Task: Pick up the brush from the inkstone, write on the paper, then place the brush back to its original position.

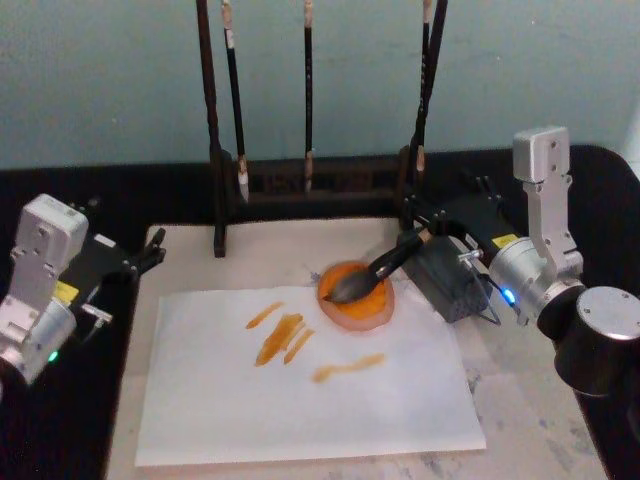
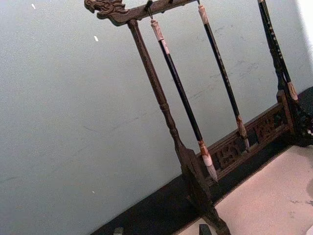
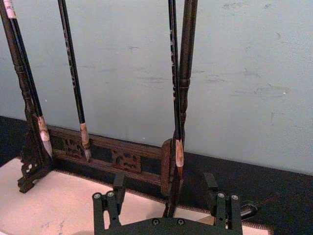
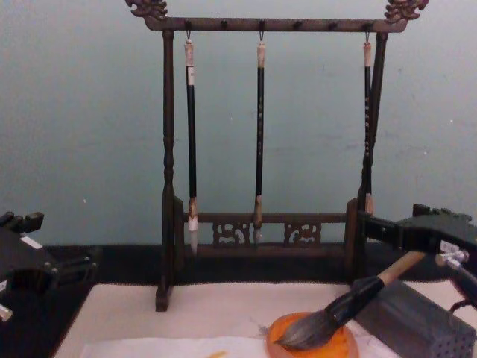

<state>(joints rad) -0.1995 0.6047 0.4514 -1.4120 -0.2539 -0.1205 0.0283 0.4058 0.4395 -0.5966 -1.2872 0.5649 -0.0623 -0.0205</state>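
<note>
Beige mat, bushy dark brush (image 1: 372, 276) resting on orange inkstone (image 1: 357, 299), right gripper (image 1: 440, 222) spread near shaft.

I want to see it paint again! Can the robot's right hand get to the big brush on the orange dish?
Probably yes. The right hand sits open just behind the brush, whose handle leans on the grey box and points up toward it. Nothing lies between them.
</note>
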